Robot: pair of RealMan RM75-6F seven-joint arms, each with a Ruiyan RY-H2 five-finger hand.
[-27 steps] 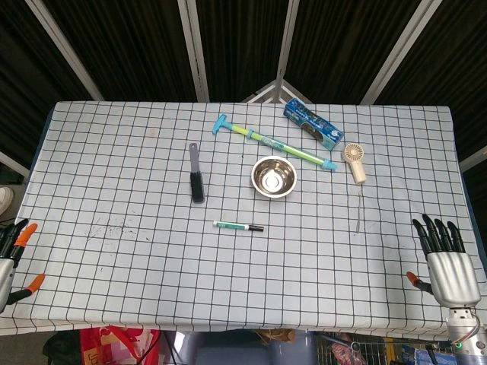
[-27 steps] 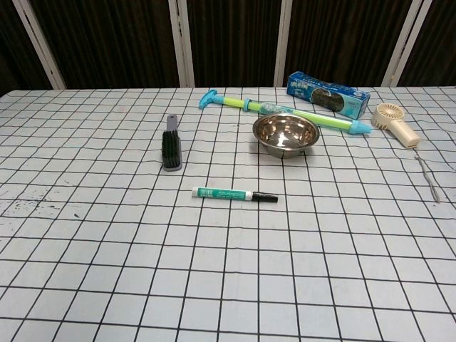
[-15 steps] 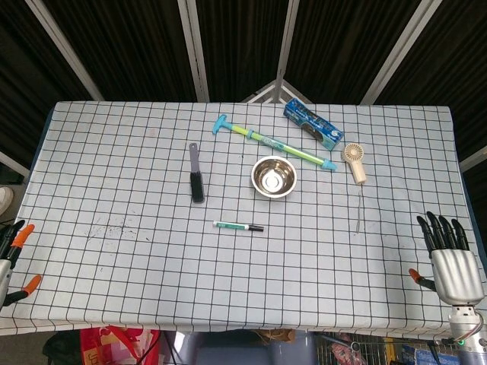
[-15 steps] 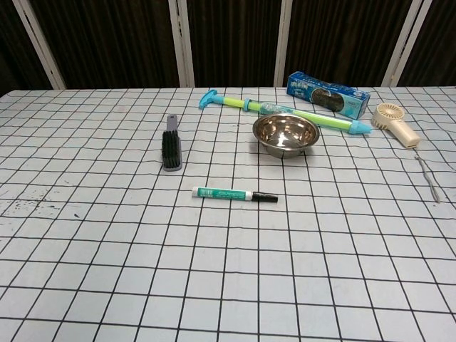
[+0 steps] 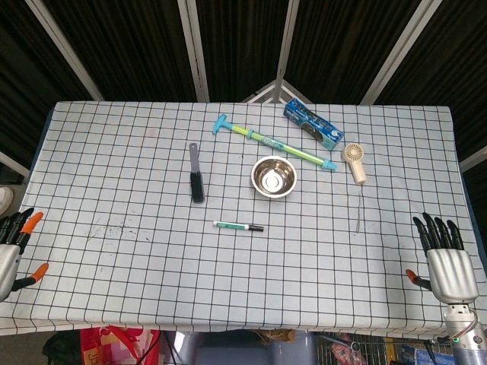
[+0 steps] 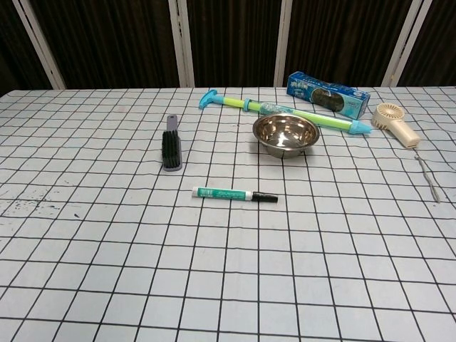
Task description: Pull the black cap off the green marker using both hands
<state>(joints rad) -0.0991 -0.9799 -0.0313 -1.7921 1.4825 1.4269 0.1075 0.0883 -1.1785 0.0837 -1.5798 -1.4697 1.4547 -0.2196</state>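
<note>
The green marker (image 5: 234, 226) lies flat near the middle of the checked table, its black cap (image 5: 256, 227) pointing right. The chest view shows the same marker (image 6: 224, 193) with its cap (image 6: 264, 197) on. My left hand (image 5: 11, 251) hovers at the table's front left corner, fingers spread, holding nothing. My right hand (image 5: 444, 262) stands at the front right corner, fingers straight and apart, empty. Both hands are far from the marker. Neither hand appears in the chest view.
Behind the marker stand a steel bowl (image 5: 273, 176) and a dark brush (image 5: 196, 176). Further back lie a long teal and green pump toy (image 5: 272, 142), a blue box (image 5: 313, 124) and a beige handheld fan (image 5: 354, 160). A thin rod (image 5: 358, 214) lies right.
Both hands shifted slightly at the front corners; the left hand moved up a little into view. The marker and other objects have not moved.
</note>
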